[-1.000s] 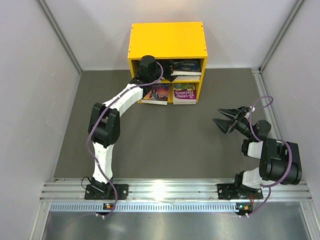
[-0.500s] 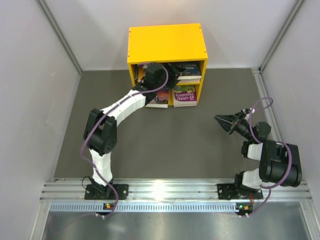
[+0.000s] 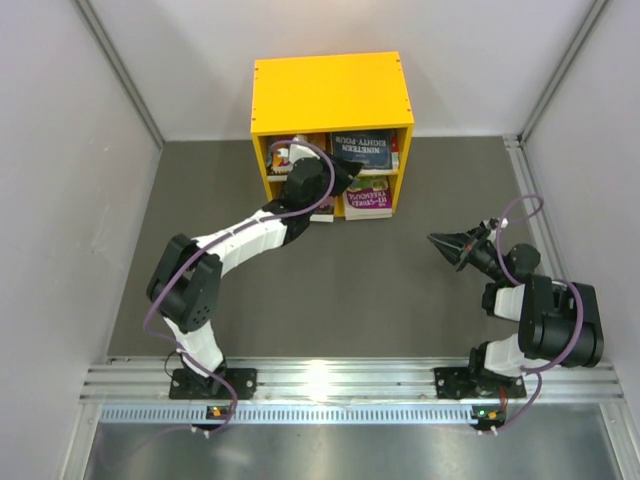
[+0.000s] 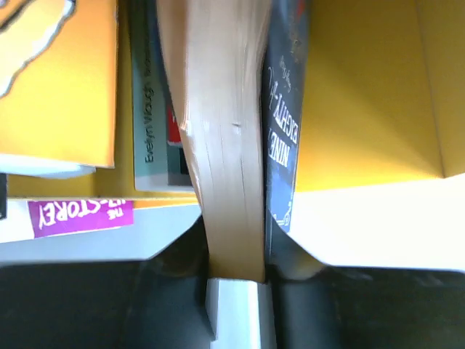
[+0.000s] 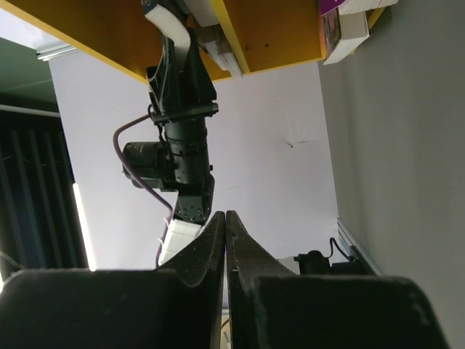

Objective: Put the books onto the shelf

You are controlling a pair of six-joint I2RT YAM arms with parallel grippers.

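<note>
The left gripper [image 4: 234, 254] is at the front of the shelf [image 3: 330, 90]. Its jaws pinch the blue book [image 4: 285, 138] by the tan paper edge. From the jaws the book runs straight ahead, with its long axis pointing into the upper right compartment. A yellow shelf surface is just beside its cover. Whether the book stands or leans there I cannot tell. I judge that the coming move turns on this line: the book goes deeper along it, or the jaws let go. The left arm is the nearer one. The right gripper [image 5: 226, 218] hangs well apart on the right, jaws pressed together and holding nothing.

Seen from above, the blue cover reads "NINETEEN EIGHTY-FOUR". Left of it a grey spine [image 4: 149, 138] says "Evelyn Waugh" and a purple book [image 4: 80, 216] shows "-STOREY". An orange book [image 4: 58, 80] shows no words that I can read
</note>
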